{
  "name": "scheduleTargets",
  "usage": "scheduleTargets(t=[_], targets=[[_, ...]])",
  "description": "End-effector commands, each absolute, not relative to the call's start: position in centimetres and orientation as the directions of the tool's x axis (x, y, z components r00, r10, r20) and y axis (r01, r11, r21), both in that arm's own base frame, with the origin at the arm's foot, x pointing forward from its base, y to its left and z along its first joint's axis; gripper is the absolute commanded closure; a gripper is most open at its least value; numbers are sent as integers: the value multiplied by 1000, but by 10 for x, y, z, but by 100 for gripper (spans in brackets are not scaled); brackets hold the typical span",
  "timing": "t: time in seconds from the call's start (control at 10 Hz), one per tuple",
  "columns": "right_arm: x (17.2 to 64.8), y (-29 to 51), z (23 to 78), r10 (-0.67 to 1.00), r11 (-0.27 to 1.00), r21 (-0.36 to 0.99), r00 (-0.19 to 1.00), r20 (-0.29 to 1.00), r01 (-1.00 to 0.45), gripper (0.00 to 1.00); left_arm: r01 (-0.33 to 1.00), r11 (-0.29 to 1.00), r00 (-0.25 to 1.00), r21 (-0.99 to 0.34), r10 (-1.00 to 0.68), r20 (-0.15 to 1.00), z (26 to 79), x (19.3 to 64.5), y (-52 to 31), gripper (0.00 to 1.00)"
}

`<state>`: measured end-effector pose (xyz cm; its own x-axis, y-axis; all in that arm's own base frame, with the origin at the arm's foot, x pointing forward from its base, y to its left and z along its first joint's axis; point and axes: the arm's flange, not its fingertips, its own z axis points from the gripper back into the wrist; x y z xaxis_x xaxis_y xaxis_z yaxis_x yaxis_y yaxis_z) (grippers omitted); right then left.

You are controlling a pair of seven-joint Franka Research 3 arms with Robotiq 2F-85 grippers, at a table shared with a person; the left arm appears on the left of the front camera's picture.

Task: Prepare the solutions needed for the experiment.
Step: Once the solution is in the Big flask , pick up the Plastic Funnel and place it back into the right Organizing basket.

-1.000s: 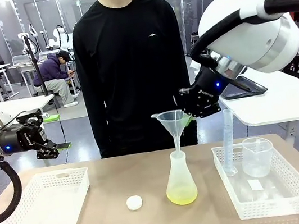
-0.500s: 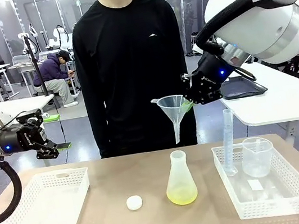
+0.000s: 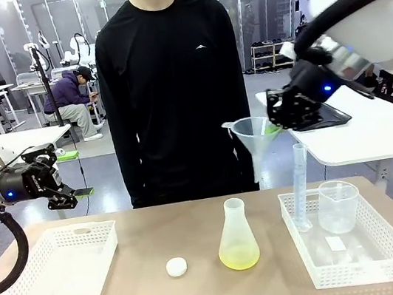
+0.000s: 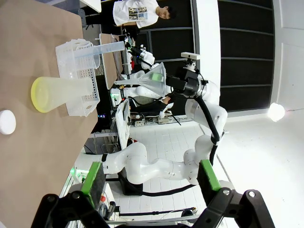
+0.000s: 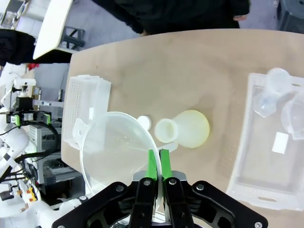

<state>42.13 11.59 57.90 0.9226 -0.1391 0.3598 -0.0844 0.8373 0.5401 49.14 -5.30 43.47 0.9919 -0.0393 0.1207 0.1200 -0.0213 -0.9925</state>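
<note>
Pale lemon-yellow solution (image 3: 241, 262) glows in a shallow layer at the bottom of a translucent flask (image 3: 235, 224) standing mid-desk (image 3: 157, 228). The right wrist view, looking down, shows the right fingers (image 5: 152, 164) clenched on a clear funnel (image 5: 116, 147) by its rim, a grip the front view leaves indistinct; the left fingers (image 4: 93, 178) hang spread and released, grasping nothing.

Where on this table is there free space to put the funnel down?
Bare tabletop lies between the left basket and the white cap, and a narrower strip between the flask and the right basket. The left basket's floor is free. The right basket is crowded at its far end by the cylinder and beaker.
</note>
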Motion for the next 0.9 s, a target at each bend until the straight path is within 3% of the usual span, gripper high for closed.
scheduleTargets(t=[0.0, 0.4, 0.8], targets=[[399, 74, 574, -119, 854, 510, 915, 385, -104, 100, 122, -22, 992, -992, -39, 123, 436, 491, -53, 0], [382, 1, 561, -200, 859, 512, 919, 341, -3, 100, 122, -22, 992, -992, -39, 123, 436, 491, -53, 0], [386, -11, 524, -231, 882, 461, 941, 249, 94, 100, 122, -22, 992, -992, -39, 123, 436, 491, -53, 0]])
